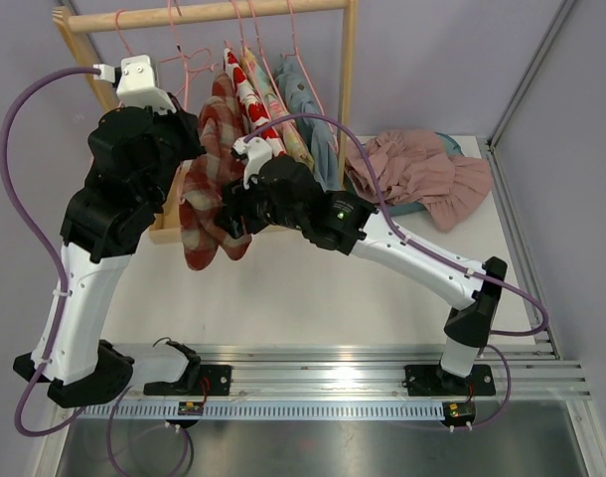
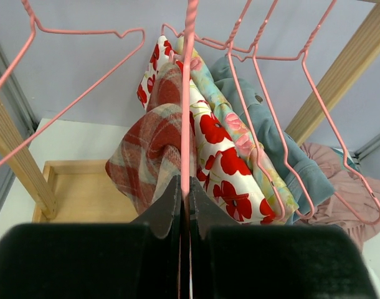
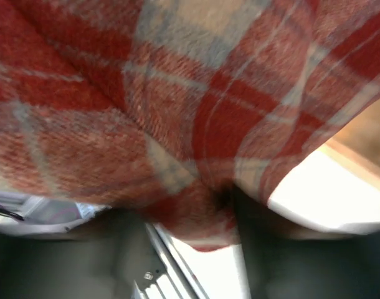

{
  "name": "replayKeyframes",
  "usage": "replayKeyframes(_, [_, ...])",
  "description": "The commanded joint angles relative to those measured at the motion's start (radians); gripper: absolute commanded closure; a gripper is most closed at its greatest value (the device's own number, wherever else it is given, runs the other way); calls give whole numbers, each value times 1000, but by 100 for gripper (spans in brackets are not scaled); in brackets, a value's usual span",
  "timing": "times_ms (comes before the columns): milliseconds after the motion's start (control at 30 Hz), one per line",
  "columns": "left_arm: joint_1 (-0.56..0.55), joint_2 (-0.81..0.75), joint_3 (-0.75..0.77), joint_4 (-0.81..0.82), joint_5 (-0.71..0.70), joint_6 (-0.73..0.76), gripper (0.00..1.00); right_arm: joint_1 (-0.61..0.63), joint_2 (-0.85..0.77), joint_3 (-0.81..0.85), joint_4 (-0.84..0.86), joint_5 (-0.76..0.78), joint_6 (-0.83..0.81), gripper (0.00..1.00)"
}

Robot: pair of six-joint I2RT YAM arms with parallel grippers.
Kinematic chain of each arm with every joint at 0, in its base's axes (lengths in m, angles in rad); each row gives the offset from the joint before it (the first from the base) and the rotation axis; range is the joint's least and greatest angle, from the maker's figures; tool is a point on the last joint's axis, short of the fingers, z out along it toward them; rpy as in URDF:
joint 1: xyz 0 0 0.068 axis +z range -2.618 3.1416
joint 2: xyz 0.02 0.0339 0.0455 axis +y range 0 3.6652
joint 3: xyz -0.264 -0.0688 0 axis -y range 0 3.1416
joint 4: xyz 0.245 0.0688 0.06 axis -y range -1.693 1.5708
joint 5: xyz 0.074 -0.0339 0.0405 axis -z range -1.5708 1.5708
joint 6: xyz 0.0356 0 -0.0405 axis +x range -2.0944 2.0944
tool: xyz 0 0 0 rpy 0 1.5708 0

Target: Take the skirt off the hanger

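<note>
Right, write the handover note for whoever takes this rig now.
The left gripper is shut on the wire of the pink hanger that carries the plaid skirt.
The right gripper is closing on the skirt's lower fabric, though that view is blurred.
The skirt is draped over its hanger at the wooden rack, beside other hung garments.
Done: the left grasp.
Left to do: pull the skirt off the hanger and set it down.
</note>
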Motion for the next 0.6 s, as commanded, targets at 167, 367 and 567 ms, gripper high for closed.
replayKeyframes(167, [-6,-81,-18,150,6,-8,100,11,-32,-111,97,53,8,100])
replayKeyframes(367, [-6,-69,55,116,-102,84,100,36,-191,-547,229,65,130,100])
replayKeyframes(567, [-4,-86,46,133,-163,146,100,109,-285,-838,258,126,232,100])
